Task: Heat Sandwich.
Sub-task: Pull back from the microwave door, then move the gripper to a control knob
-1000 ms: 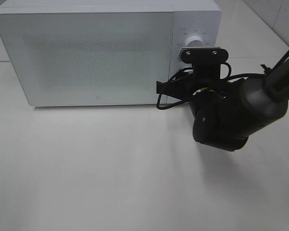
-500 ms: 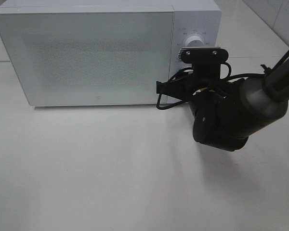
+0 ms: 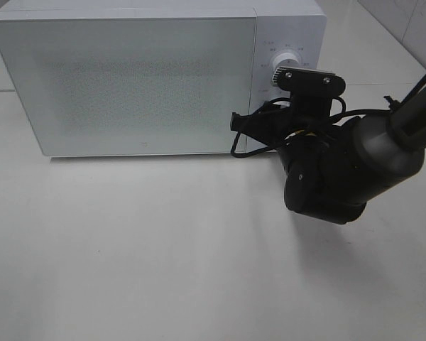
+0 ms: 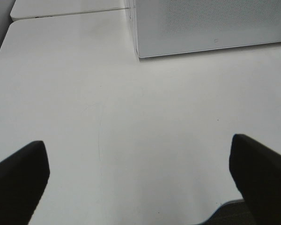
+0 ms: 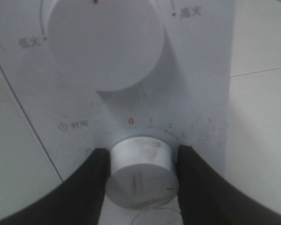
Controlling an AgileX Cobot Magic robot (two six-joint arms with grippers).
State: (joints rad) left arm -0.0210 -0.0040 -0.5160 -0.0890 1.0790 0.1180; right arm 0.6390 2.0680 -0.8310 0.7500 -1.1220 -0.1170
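Observation:
The sandwich is out of view. The white microwave [image 3: 128, 85] stands at the back of the table with its door closed. My right gripper [image 5: 140, 177] is shut on the microwave's lower timer knob [image 5: 139, 164], one black finger pressed against each side of it. The larger upper knob [image 5: 105, 42] sits just above, untouched. In the exterior view my right arm [image 3: 326, 170] covers the lower knob, and only the upper knob [image 3: 279, 65] shows. My left gripper [image 4: 140, 178] hangs open over bare table, its fingers [image 4: 18, 173] far apart with nothing between them.
The microwave's front corner [image 4: 140, 51] lies ahead of the left gripper. A black cable [image 3: 245, 135] loops off the right wrist in front of the door's lower right edge. White table [image 3: 163, 249] spreads in front of the microwave.
My right wrist has rolled slightly clockwise while on the timer knob; its camera bracket now sits tilted and a little further right. The left gripper shows no change.

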